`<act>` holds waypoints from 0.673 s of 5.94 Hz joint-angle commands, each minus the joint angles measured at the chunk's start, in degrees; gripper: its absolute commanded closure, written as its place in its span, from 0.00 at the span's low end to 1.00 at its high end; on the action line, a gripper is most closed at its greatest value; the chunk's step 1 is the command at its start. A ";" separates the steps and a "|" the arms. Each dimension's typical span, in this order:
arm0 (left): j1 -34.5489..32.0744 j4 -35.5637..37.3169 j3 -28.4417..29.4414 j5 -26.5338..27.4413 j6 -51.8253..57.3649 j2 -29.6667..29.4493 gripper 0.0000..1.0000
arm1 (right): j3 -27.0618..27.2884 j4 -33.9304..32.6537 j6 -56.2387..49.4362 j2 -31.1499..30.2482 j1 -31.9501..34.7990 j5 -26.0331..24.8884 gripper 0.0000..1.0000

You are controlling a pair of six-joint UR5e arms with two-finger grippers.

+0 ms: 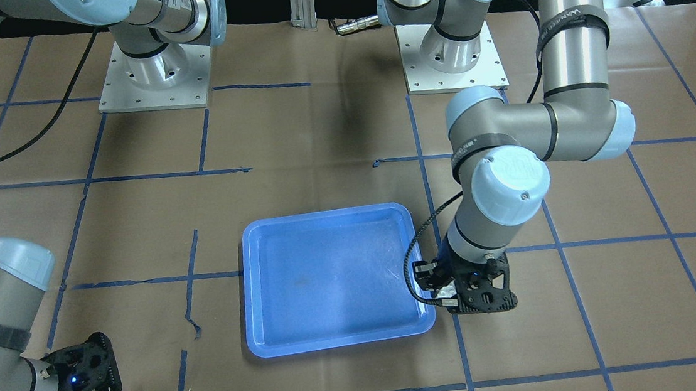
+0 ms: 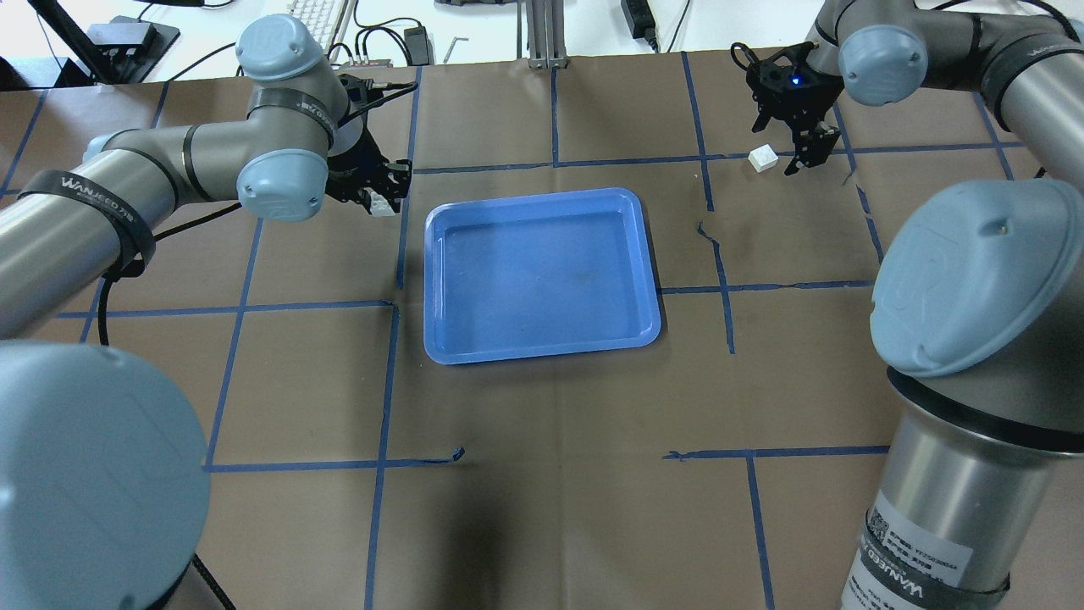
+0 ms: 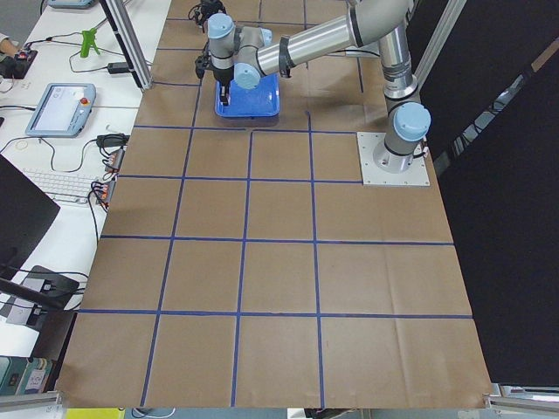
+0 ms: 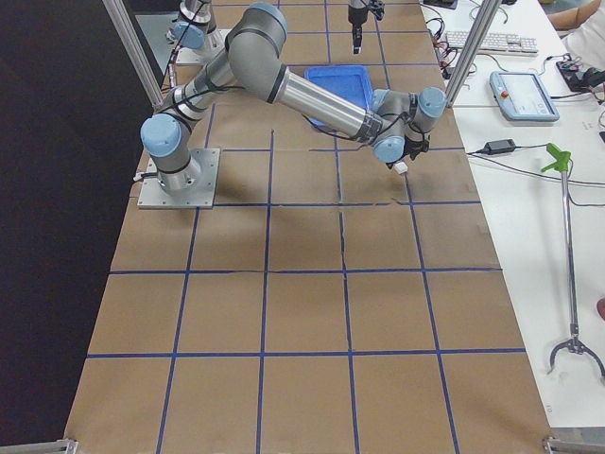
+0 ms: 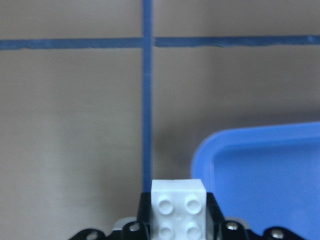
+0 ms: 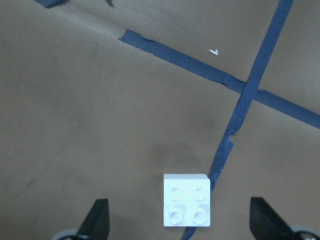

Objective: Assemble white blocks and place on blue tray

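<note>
My left gripper [image 2: 379, 196] is shut on one white block [image 5: 178, 209], held studs-up just off the left short edge of the blue tray [image 2: 542, 339]; the tray's corner shows in the left wrist view [image 5: 210, 150]. In the front view this gripper [image 1: 479, 294] stands by the tray's rim [image 1: 425, 324]. The other white block [image 2: 763, 158] lies on the table at the far right. My right gripper [image 2: 786, 142] is open over it. In the right wrist view the block [image 6: 186, 200] sits between the spread fingers [image 6: 97, 222], untouched.
Brown paper with a blue tape grid [image 2: 728, 288] covers the table. The arm bases [image 1: 154, 74] stand on plates at the robot's side. Beyond the far edge lie cables and a keyboard [image 2: 318, 13]. The tray holds nothing.
</note>
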 commanded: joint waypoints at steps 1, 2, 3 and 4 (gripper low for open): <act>-6.46 -0.32 -0.15 -0.13 -7.84 -0.48 0.89 | -0.03 -2.81 -0.07 1.14 0.00 0.16 0.00; -8.93 0.03 -1.29 -0.04 -3.25 -0.49 0.89 | 0.06 -2.83 -0.07 1.15 0.00 0.24 0.08; -11.13 -0.14 -1.82 1.70 13.41 -0.57 0.89 | 0.06 -2.83 -0.07 1.15 -0.09 0.24 0.22; -11.33 0.12 -2.78 3.37 26.54 -0.49 0.89 | 0.15 -2.83 -0.07 1.15 0.00 0.59 0.35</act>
